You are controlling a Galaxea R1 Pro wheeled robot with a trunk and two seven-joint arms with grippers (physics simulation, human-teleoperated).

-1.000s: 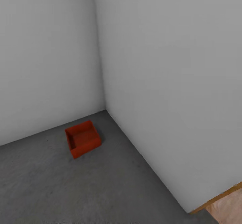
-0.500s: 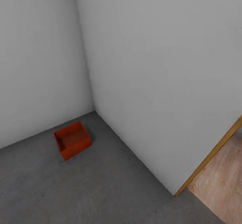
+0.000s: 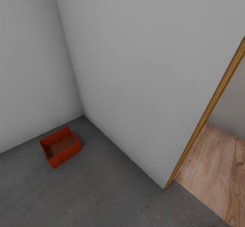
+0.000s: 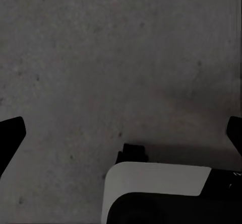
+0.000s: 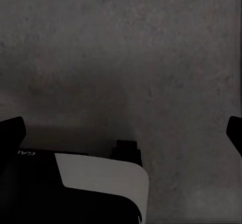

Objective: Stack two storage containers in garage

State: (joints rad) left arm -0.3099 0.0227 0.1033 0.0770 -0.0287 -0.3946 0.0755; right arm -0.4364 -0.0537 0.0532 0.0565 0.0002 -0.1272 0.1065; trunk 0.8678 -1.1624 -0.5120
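Garage corner, grey floor point(image 3: 102, 193): one bin point(image 3: 60, 146) sits near the walls, nothing stacked on it. Left gripper point(image 4: 121, 133) and right gripper point(image 5: 123, 131) spread wide, empty. Second bin still to fetch; doorway point(image 3: 207, 111) beside.

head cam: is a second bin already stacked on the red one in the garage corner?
No. The storage container sits alone on the concrete floor, its open top showing a bare inside.
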